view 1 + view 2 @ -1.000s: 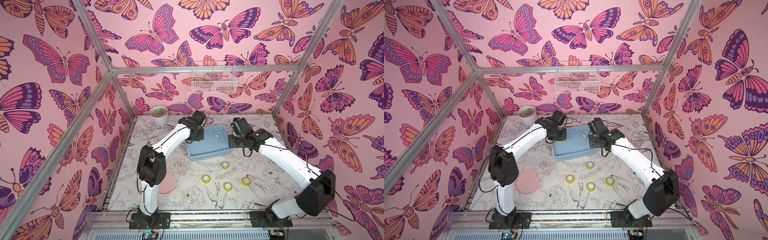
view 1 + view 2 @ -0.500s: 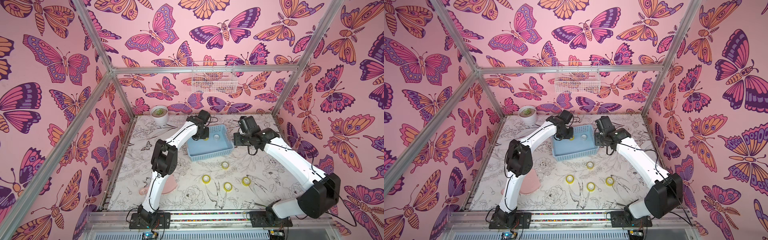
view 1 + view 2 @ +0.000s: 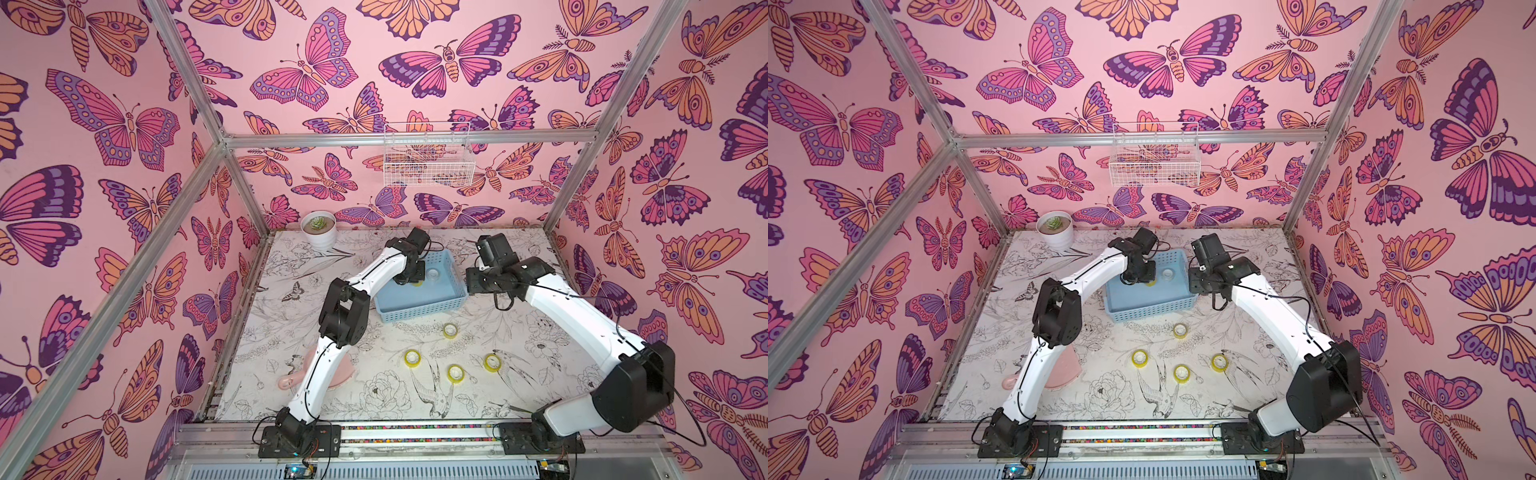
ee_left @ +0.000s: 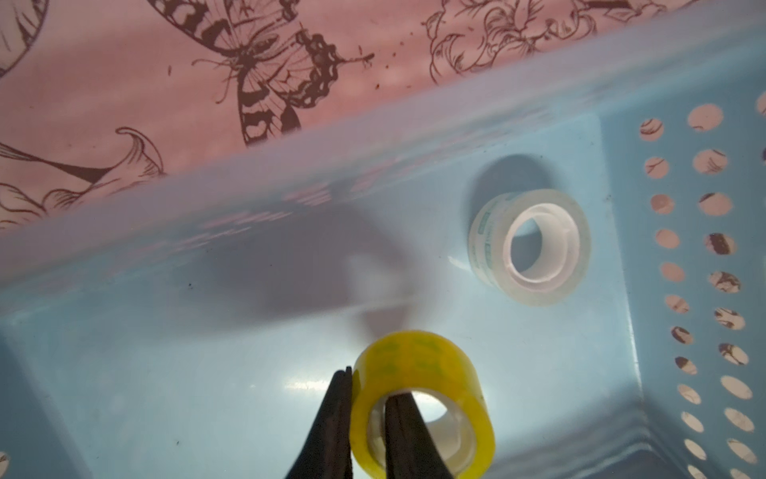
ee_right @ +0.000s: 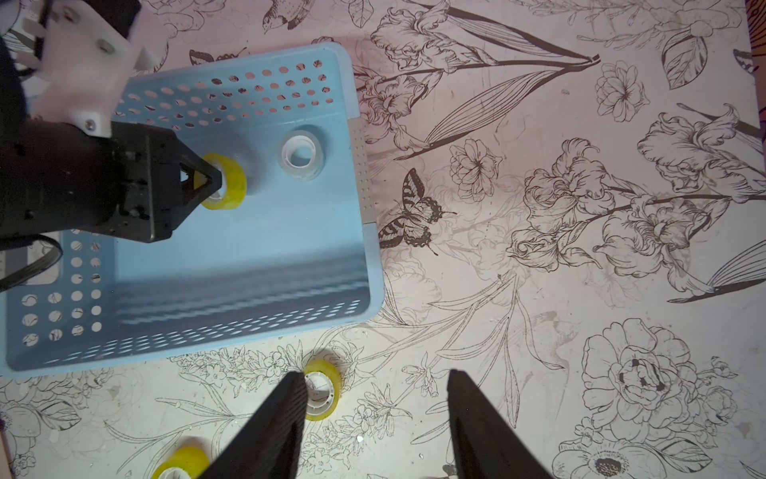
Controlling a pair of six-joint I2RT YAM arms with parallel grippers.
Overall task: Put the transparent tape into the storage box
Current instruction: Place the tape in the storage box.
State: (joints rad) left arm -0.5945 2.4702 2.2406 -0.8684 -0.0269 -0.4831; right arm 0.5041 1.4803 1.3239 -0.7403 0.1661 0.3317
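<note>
Inside the storage box (image 5: 232, 265), left fingers (image 4: 327, 419) pinch the wall of a yellow tape roll (image 4: 422, 361), its axis lying along them; right fingers (image 5: 269, 423) stand apart, empty.

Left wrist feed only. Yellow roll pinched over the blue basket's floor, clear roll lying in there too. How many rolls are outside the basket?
Observer: Four yellow rolls lie on the table, in front of the storage box.
Operator: Right arm?
Observer: The right gripper is open and empty, hovering above the table beside the box.
Operator: Any roll near it?
Observer: The nearest roll, just off the box's front wall, shows next to one of its fingers in the right wrist view, not gripped.
</note>
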